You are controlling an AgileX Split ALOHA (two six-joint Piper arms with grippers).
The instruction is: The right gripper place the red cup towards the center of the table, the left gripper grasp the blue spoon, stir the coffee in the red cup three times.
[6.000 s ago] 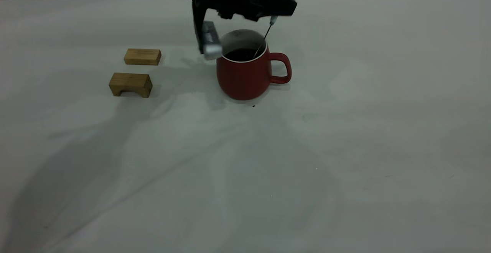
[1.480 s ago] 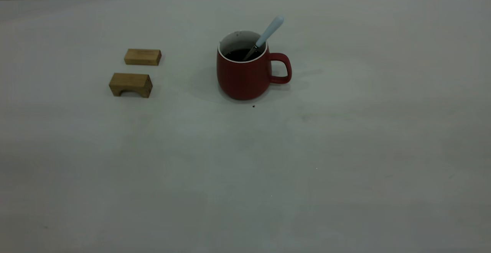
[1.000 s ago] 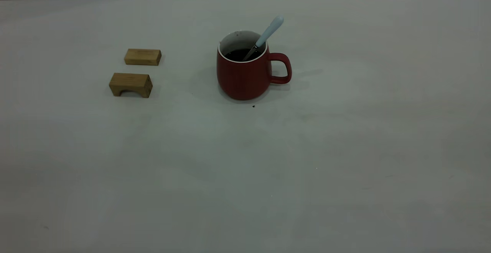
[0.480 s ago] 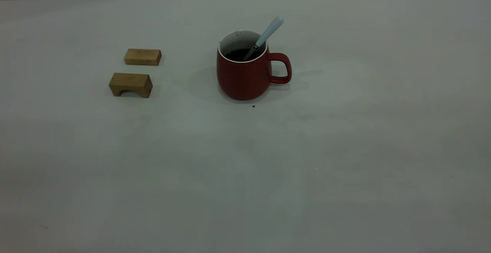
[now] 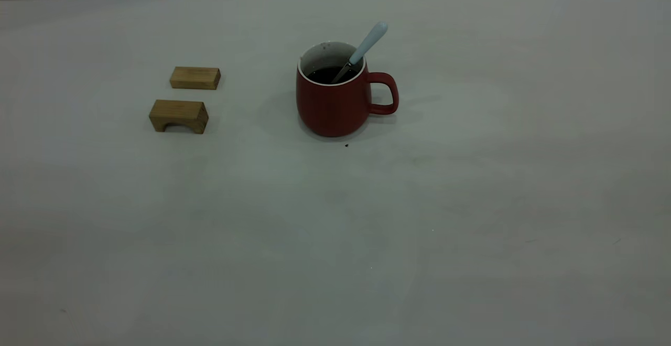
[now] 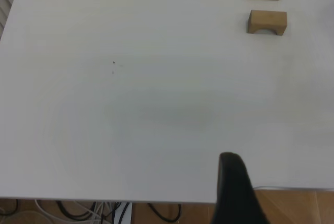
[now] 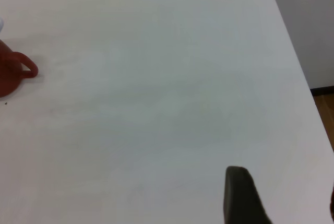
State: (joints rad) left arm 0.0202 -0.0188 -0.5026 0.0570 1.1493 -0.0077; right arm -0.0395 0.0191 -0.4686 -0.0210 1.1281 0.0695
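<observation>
Dark-red cup [image 5: 333, 106] with white inside, brown-black coffee [image 5: 326, 75], pale-blue spoon [image 5: 361, 51] with grey neck, tan wooden blocks [image 5: 179, 116] at nine o'clock, plain grey-white table [image 5: 335, 230]

two tan wooden blocks [image 5: 186, 97]
</observation>
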